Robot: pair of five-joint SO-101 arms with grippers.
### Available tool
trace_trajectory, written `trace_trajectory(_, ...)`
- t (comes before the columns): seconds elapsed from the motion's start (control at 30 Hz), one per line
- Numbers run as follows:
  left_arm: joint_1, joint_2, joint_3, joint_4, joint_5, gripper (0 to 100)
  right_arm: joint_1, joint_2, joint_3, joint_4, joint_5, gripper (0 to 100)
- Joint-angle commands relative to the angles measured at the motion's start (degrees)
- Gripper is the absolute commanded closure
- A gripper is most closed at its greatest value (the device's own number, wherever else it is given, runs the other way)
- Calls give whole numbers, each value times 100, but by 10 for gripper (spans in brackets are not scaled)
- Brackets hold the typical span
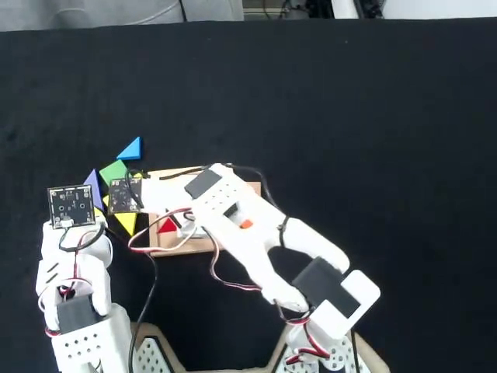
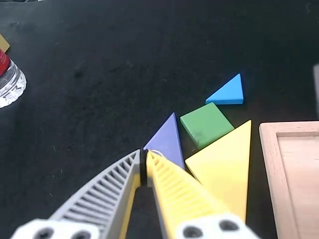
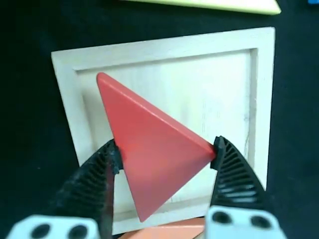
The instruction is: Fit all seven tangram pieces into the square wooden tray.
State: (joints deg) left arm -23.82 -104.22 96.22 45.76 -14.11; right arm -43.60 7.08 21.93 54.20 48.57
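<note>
Right end effector: clamped on the red triangle, held over the wooden tray.
Left end effector: jaws together, tip just beside the purple triangle.
Loose pieces: yellow triangle, green square and blue triangle, beside the tray.
Risk: the red triangle sits askew to the tray walls, so on release a corner may ride the rim.
Worktop: black and matte, with a bottle at one side.
Room: pale strip behind.

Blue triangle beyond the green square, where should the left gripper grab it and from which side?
From straight above, since the blue triangle lies flat. Probably pinch its long edge, which faces open table, against the opposite corner; avoid the tip close to the green square.
</note>
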Motion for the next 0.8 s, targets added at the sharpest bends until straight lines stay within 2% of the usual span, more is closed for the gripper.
trace_trajectory(0.0,-13,-35,110,-114,9,970,-62,-40,-31,62,88,832)
trace_trajectory(0.3,-22,-35,110,-114,9,970,-70,-40,4,202,88,823)
trace_trajectory(0.53,-22,-35,110,-114,9,970,-167,-40,-40,484,44,672)
trace_trajectory(0.77,-31,-35,110,-114,9,970,-299,-31,22,519,88,670)
